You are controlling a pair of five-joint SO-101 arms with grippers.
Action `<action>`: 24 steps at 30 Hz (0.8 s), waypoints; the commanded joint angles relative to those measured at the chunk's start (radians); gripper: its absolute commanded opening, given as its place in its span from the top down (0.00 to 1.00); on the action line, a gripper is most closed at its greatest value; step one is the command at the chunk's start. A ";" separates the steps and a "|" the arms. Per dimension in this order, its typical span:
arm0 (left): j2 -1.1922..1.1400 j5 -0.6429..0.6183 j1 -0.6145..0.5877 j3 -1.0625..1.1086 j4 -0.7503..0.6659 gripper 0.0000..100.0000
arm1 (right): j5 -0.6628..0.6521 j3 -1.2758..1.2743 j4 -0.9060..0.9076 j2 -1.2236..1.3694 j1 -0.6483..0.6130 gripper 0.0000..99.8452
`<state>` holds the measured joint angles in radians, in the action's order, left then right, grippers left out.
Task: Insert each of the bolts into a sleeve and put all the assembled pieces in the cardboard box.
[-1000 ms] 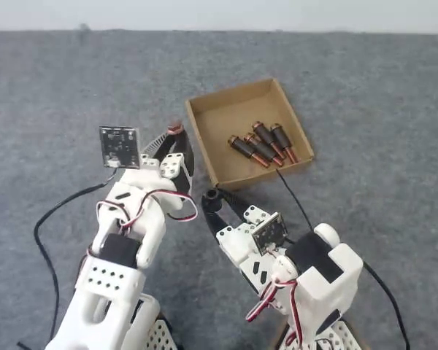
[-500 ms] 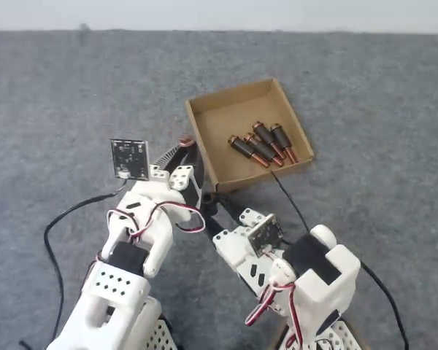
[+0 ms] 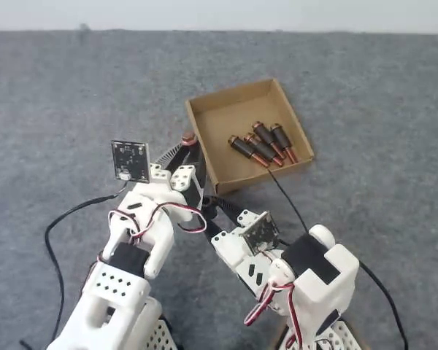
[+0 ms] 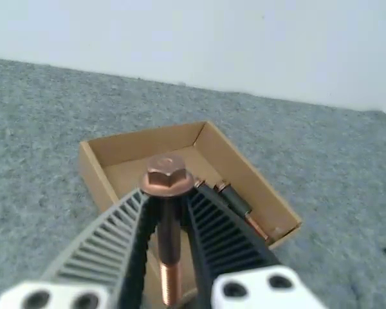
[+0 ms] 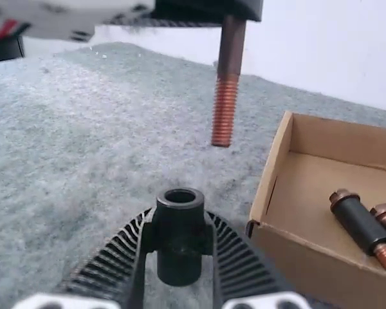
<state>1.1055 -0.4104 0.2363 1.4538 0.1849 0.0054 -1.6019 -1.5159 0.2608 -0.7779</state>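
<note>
My left gripper [image 4: 166, 222] is shut on a copper bolt [image 4: 165, 219], hex head up and thread pointing down; from above the bolt head [image 3: 188, 138] shows just outside the cardboard box [image 3: 204, 117]. My right gripper [image 5: 179, 241] is shut on a black sleeve [image 5: 179, 232], held upright with its bore facing up. The bolt's threaded tip [image 5: 224, 116] hangs above and slightly beyond the sleeve, apart from it. In the high view the right gripper [image 3: 217, 208] sits under the left gripper [image 3: 187, 157]. Four assembled pieces [image 3: 261, 145] lie in the box.
The box [image 5: 270, 174] stands close beside both grippers on grey carpet [image 3: 73, 95]. A black cable [image 3: 290, 200] runs from the right arm past the box's near wall. Open carpet lies to the left and far side.
The left gripper carried the bolt right and toward the box, over the right gripper. The right gripper with the sleeve shifted slightly back beneath it.
</note>
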 commanded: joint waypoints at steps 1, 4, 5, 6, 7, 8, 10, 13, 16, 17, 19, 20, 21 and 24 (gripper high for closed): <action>0.038 -0.008 -0.008 -0.008 -0.009 0.99 | -0.014 0.034 0.012 -0.008 0.004 0.99; 0.038 -0.008 -0.008 -0.007 -0.006 0.99 | -0.014 0.037 0.013 -0.008 0.004 0.99; 0.038 -0.008 -0.008 -0.007 -0.005 0.99 | -0.014 0.044 0.013 -0.007 0.004 0.99; 0.038 -0.008 -0.008 -0.007 -0.005 0.99 | -0.014 0.057 0.021 -0.005 0.005 0.99; 0.038 -0.008 -0.008 -0.007 -0.005 0.99 | -0.015 0.068 0.022 -0.004 0.005 0.99; 0.038 -0.008 -0.008 -0.007 -0.005 0.99 | -0.017 0.081 0.025 -0.002 0.012 0.99; 0.038 -0.008 -0.009 -0.005 -0.003 0.99 | -0.018 0.115 0.073 -0.002 0.019 0.99; 0.038 -0.008 -0.011 0.010 -0.009 0.99 | -0.018 0.138 0.113 -0.004 0.021 0.99; 0.038 -0.008 -0.011 0.013 -0.009 0.99 | -0.018 0.140 0.111 -0.004 0.021 0.99; 0.038 -0.008 -0.011 0.013 -0.009 0.99 | -0.018 0.143 0.111 -0.004 0.022 0.99; 0.038 -0.008 -0.011 0.013 -0.009 0.99 | -0.018 0.149 0.111 -0.004 0.038 0.99; 0.038 -0.008 -0.011 0.013 -0.009 0.99 | -0.018 0.163 0.117 -0.004 0.048 0.99; 0.038 -0.008 -0.011 0.013 -0.009 0.99 | -0.018 0.176 0.122 -0.004 0.061 0.99; 0.038 -0.008 -0.015 0.013 -0.009 0.99 | -0.015 0.201 0.140 -0.002 0.084 0.99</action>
<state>1.1055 -0.4135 0.2348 1.4814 0.1849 0.0054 -1.4515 -1.3932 0.2624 -0.7273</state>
